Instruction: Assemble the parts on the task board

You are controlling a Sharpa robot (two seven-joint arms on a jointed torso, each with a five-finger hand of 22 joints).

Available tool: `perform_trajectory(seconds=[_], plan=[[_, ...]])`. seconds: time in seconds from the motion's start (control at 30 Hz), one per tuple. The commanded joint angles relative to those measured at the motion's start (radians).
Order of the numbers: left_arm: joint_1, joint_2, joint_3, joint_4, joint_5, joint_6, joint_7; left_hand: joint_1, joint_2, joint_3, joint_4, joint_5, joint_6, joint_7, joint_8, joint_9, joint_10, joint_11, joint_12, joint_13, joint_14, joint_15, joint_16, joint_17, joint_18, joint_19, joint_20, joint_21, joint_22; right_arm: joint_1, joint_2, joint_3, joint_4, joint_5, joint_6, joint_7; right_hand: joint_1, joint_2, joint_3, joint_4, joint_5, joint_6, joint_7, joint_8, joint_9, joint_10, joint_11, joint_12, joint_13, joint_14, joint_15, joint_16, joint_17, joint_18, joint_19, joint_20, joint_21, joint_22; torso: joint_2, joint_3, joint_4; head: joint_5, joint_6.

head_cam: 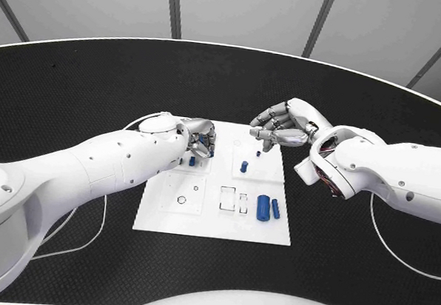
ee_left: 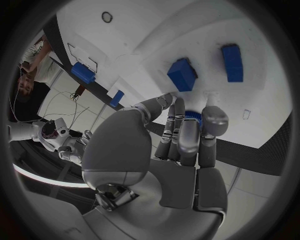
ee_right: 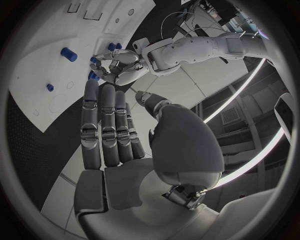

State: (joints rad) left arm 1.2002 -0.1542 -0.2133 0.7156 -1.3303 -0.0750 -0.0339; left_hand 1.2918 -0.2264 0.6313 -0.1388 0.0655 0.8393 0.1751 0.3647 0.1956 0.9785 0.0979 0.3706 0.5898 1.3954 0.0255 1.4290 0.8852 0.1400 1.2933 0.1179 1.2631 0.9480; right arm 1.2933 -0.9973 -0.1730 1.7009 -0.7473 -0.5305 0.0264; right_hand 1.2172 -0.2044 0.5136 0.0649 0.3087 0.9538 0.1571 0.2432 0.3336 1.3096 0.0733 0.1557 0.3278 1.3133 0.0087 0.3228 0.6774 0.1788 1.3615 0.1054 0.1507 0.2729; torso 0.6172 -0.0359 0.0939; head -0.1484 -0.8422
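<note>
You get bright, even light from overhead in the head view: the white task board (head_cam: 212, 222) almost blows out against the matte black surface (head_cam: 77, 91), which shows no glare. Shadows are soft and short under the arms. The picture is sharp across the middle. Both wrist views bend straight edges hard toward the circle's rim, inside a dark frame. In the right wrist view you see bright curved light strips as glare, and the right hand (ee_right: 125, 150) looks dim and grey.
</note>
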Motion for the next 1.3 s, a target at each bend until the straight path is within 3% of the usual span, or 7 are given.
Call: perform_trajectory(seconds=[0.03, 1.3], plan=[[0.000, -0.001, 0.000, 0.002, 0.001, -0.002, 0.002, -0.004, -0.015, -0.014, 0.002, -0.003, -0.003, 0.000, -0.001, -0.001, -0.028, 0.017, -0.005, -0.509, -0.002, 0.008, -0.004, -0.002, -0.016, -0.002, 0.007, -0.007, -0.002, 0.000, 0.000, 0.000, 0.000, 0.000, 0.000, 0.000, 0.011, -0.001, 0.006, 0.000, 0.002, -0.002, -0.002, 0.005, 0.001, -0.007, -0.001, 0.003, 0.001, -0.003, -0.001, -0.003, 0.001, 0.003, 0.002, 0.002, 0.002, -0.001, 0.000, -0.0002, 0.0005, 0.000, 0.000], [0.002, -0.005, 0.000, 0.017, 0.004, -0.008, 0.022, 0.000, -0.006, -0.038, 0.008, -0.002, 0.027, -0.009, 0.012, 0.006, -0.030, 0.013, 0.002, -0.505, -0.003, 0.005, -0.007, -0.012, -0.015, 0.000, 0.004, -0.011, -0.008, 0.000, 0.001, 0.000, -0.004, 0.000, 0.002, 0.000, 0.012, 0.000, 0.006, 0.000, 0.004, -0.001, -0.002, 0.005, 0.001, -0.007, -0.001, 0.004, 0.002, -0.002, -0.001, -0.004, 0.003, 0.003, 0.002, 0.001, 0.002, -0.002, 0.000, 0.0005, -0.0013, 0.002, 0.002]])
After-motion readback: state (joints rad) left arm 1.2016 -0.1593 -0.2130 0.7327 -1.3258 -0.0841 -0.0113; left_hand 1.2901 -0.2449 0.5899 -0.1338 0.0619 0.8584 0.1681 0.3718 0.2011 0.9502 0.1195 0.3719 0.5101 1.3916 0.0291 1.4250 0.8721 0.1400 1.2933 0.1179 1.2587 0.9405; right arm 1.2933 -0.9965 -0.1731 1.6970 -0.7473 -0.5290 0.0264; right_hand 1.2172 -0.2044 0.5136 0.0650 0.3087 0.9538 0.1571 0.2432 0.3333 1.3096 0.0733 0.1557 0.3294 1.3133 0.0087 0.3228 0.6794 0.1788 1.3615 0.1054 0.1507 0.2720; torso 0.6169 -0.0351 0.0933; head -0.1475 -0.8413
